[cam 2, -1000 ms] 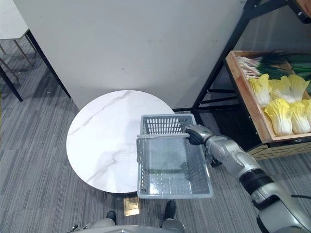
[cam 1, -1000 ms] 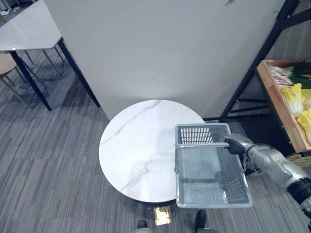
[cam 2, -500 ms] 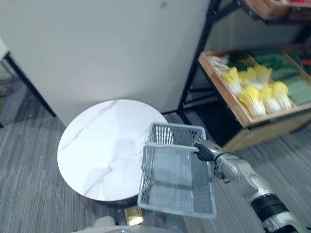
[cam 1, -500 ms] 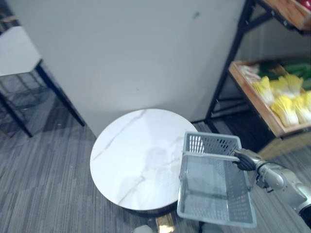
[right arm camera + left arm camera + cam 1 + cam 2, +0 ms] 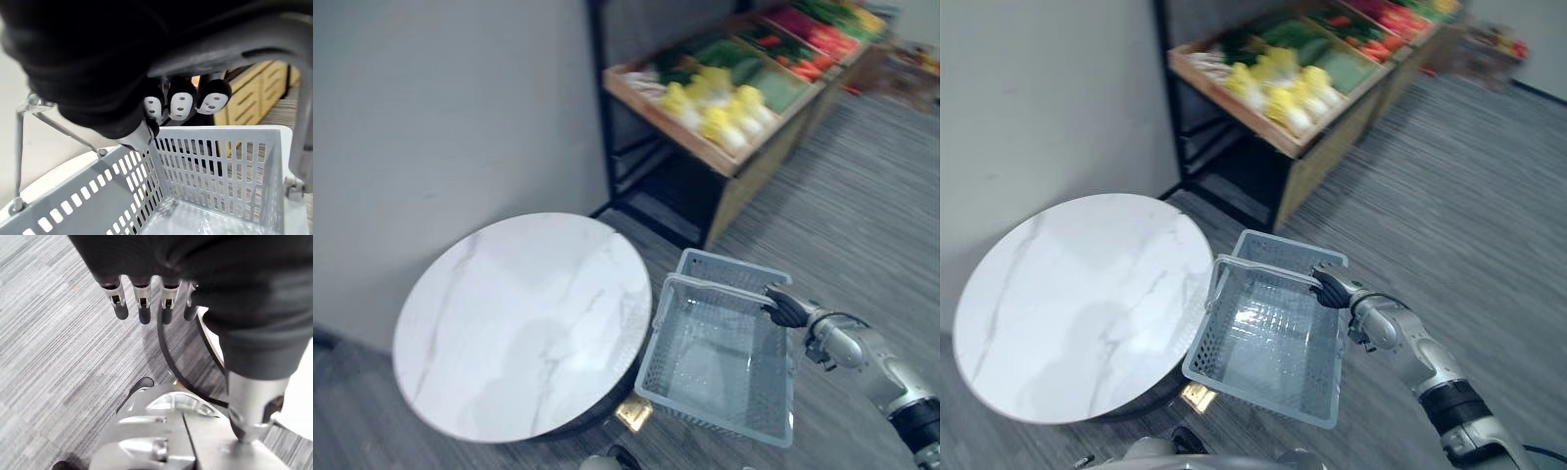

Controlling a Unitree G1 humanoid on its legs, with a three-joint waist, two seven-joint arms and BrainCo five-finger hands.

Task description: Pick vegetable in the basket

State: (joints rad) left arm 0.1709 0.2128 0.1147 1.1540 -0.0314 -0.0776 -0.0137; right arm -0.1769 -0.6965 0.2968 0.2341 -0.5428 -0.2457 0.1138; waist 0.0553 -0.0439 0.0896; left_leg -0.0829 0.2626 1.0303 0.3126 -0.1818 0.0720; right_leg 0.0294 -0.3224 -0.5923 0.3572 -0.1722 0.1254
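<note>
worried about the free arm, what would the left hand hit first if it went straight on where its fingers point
Probably the grey carpet floor: the left hand aims its straight fingers down at it, nothing between, though depth is unclear.

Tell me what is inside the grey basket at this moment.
Nothing lies inside the basket: its slotted floor and walls are bare. The right hand curls round the handle, which covers only a thin strip of the inside.

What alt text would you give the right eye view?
The robot's right hand grips the handle of an empty grey slatted plastic basket, held beside a round white marble table. Behind stands a wooden shelf of yellow-green cabbages and other vegetables.
</note>
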